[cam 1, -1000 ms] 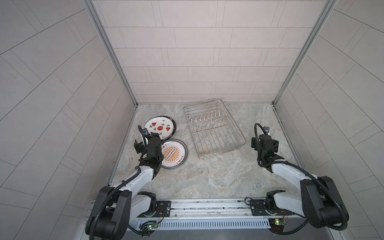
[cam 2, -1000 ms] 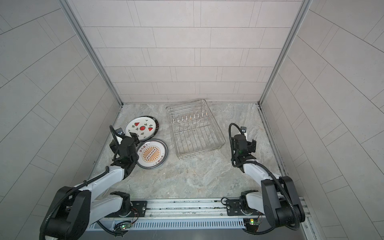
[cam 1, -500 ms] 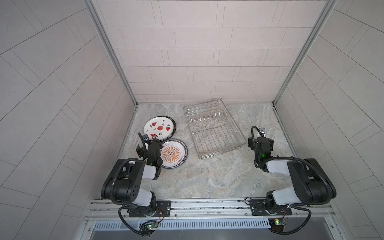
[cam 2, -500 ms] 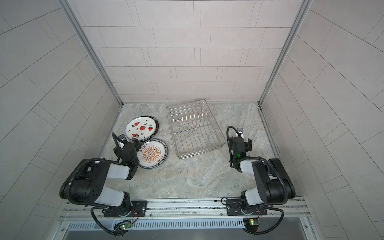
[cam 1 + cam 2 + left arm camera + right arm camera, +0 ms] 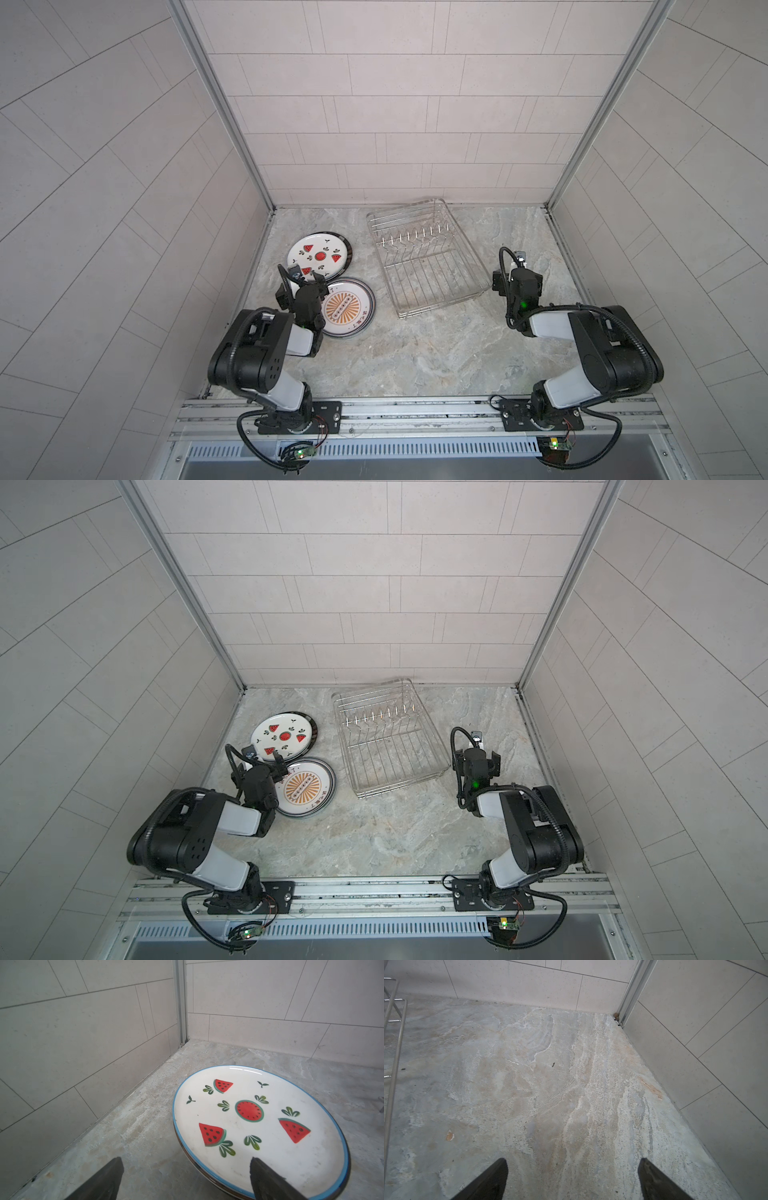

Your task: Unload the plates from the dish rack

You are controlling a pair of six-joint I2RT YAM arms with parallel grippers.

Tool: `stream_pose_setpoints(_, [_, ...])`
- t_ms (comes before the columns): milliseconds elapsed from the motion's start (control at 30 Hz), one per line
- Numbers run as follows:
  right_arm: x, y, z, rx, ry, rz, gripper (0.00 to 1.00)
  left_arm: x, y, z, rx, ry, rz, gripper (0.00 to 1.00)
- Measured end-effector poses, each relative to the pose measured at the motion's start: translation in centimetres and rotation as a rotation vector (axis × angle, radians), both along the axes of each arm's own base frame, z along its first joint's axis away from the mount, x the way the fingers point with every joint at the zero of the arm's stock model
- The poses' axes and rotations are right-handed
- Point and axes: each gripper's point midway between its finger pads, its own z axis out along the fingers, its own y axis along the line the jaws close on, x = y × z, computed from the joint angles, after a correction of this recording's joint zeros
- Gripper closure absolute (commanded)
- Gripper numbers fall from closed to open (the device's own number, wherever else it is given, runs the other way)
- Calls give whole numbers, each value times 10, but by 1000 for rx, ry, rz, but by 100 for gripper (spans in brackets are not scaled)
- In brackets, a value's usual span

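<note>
Both arms (image 5: 257,353) folded back | jaws apart, empty | plates (image 5: 320,254), dish rack (image 5: 424,270) seemingly unmoved

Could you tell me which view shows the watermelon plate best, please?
The left wrist view: the watermelon plate is close up, pattern sharp. Both top views show it small, its near edge behind the left gripper. The right wrist view misses it.

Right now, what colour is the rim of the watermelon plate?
Blue, a thin band around the watermelon plate, clearest in the left wrist view.
</note>
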Motion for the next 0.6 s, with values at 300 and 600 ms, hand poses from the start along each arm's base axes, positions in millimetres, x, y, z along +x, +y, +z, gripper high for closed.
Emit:
stream_pose_setpoints(300, [0,0,0,2,0,2,0,35,-2,12,-6,30,-15,0])
stream_pose_setpoints(600, [0,0,0,3,1,4,0,32,-6,4,-8,63,-43,0])
